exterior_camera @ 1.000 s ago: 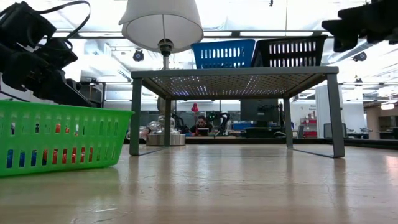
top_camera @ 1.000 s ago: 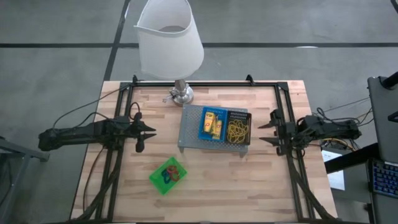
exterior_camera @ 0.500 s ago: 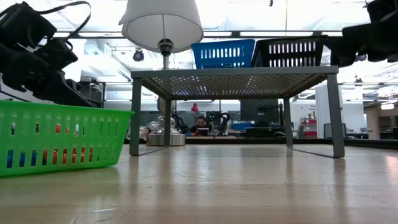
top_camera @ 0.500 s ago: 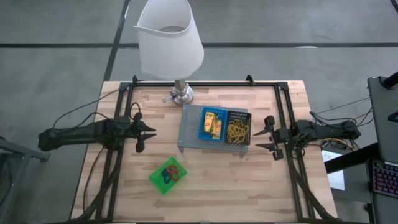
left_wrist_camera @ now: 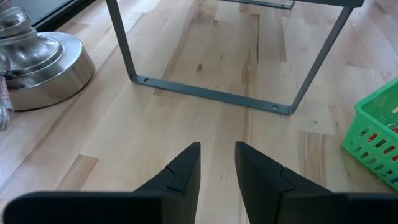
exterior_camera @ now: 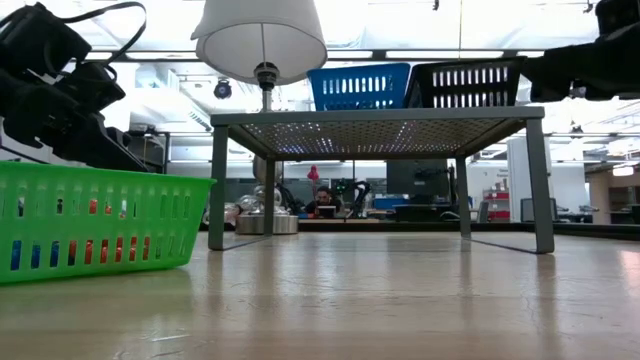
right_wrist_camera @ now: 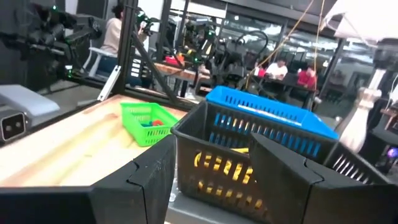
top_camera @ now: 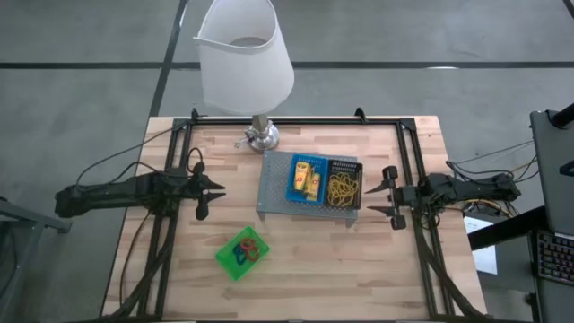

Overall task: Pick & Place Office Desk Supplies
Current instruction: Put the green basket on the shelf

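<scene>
Yellow sticks [top_camera: 308, 177] lie lengthwise in the blue bin [top_camera: 308, 178]; right jaws spread, left jaws unclear.

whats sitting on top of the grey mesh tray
Two small bins sit side by side on the grey mesh tray: a blue bin holding yellow sticks, and a black bin holding yellow-orange rubber bands. Whatever lies beneath those contents is hidden.

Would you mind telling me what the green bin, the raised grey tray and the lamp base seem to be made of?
Green bin: likely moulded plastic, with slotted walls and uniform colour. Raised grey tray: probably painted metal, with a perforated deck on thin bent-rod legs. Lamp base: apparently polished metal, shiny with reflections.
</scene>
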You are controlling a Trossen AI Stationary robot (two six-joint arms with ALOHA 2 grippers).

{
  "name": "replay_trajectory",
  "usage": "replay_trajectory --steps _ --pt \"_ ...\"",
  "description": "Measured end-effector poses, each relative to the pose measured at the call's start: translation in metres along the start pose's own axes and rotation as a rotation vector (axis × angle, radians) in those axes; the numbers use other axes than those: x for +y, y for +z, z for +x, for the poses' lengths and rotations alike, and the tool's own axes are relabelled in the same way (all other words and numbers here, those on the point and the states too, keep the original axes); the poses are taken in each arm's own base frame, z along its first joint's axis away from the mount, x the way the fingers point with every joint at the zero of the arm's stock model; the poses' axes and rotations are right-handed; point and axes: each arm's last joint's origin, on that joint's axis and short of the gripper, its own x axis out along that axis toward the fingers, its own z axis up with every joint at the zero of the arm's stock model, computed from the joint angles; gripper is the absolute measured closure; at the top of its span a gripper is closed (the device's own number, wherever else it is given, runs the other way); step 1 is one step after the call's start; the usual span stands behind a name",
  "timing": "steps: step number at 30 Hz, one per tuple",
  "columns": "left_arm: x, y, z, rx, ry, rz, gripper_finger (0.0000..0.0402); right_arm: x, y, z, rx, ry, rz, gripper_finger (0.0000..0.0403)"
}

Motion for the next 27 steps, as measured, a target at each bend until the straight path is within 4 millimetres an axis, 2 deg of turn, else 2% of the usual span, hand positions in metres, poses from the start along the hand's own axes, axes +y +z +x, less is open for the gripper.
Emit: replay_trajectory --steps 5,13,27 --pt "0.0 0.0 0.0 0.0 0.0 0.0 0.0295 0.0011 -0.0042 0.0007 0.011 0.008 -0.044 0.0202" --pt "0.0 0.0 0.0 0.0 0.0 0.0 0.0295 0.0045 -0.0053 0.0009 -0.001 0.118 -0.159 0.0202" --pt "0.0 0.0 0.0 0.0 0.0 0.0 0.0295 0.0045 -0.0053 0.0009 0.0 0.12 -0.136 0.0202"
